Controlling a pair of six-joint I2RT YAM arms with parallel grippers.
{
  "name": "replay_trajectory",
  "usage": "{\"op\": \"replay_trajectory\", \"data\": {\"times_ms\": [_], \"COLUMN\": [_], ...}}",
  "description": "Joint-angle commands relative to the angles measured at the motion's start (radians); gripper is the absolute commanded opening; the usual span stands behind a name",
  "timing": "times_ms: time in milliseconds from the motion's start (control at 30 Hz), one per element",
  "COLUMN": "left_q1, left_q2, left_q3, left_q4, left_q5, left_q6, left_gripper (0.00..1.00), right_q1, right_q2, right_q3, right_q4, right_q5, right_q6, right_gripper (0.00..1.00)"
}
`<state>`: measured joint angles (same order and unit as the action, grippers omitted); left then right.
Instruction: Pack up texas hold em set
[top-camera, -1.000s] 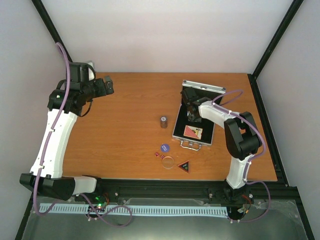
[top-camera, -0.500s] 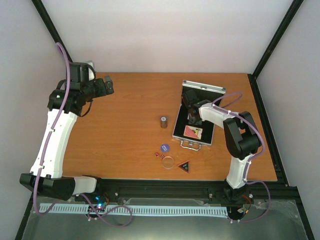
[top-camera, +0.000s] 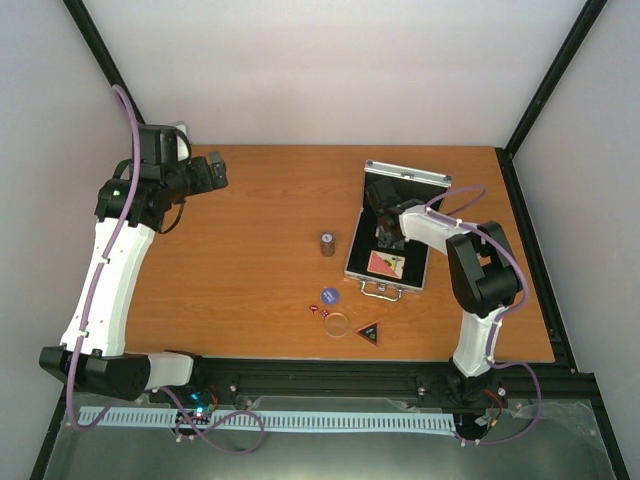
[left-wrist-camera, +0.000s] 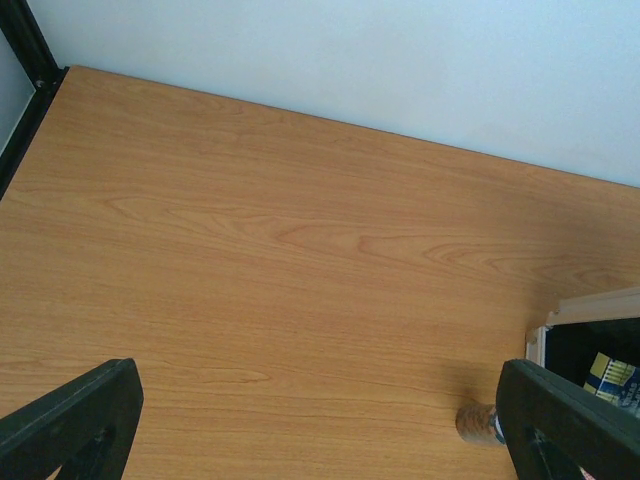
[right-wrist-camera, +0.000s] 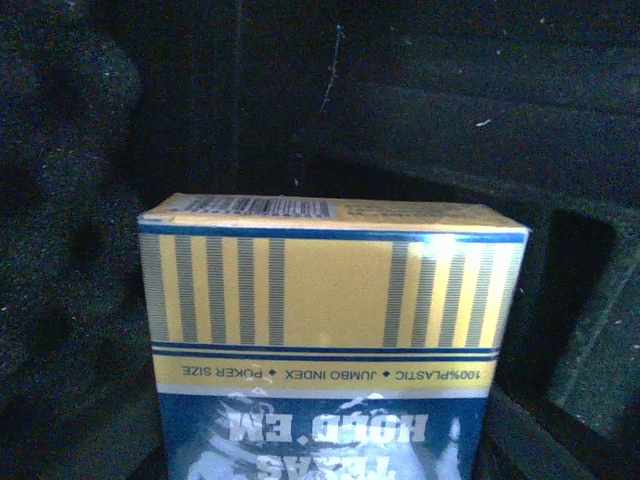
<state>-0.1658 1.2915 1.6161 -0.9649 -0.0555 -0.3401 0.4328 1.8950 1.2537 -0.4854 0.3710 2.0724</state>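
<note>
Reaches with the right hand (top-camera: 385, 232) into the open silver case (top-camera: 353, 258) at the right of the worktop (top-camera: 240, 270), blue-gold deck (right-wrist-camera: 330, 300) filling its wrist view against black lining (right-wrist-camera: 400, 100), red deck (top-camera: 386, 264) flat nearer the handle (top-camera: 381, 291); cannot tell whether spread or pinching, the grip hidden in both views. Holds the left hand (top-camera: 213, 172) above the far left corner, fingers (left-wrist-camera: 75, 420) spread wide, gripping nothing. Shows, left of the case on bare wood, the dark cylinder (top-camera: 327, 243) and, nearer the front edge, blue chip (top-camera: 329, 295), red dice (top-camera: 318, 310), clear disc (top-camera: 338, 324) and black triangle (top-camera: 369, 333), all small and indistinct.
</note>
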Motion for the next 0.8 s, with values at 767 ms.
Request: {"op": "replay_trajectory", "data": {"times_ms": [767], "left_q1": [-0.004], "left_q2": [-0.033], "left_q3": [-0.007], "left_q4": [0.024], "left_q5": [0.036], "left_q6": [0.011], "left_gripper": [1.00], "right_q1": [-0.003], "right_q2": [-0.132], "right_q3": [0.063], "right_q4": [-0.083], "right_q5": [-0.060], "right_q6": [0.001], "right_gripper": [0.91]}}
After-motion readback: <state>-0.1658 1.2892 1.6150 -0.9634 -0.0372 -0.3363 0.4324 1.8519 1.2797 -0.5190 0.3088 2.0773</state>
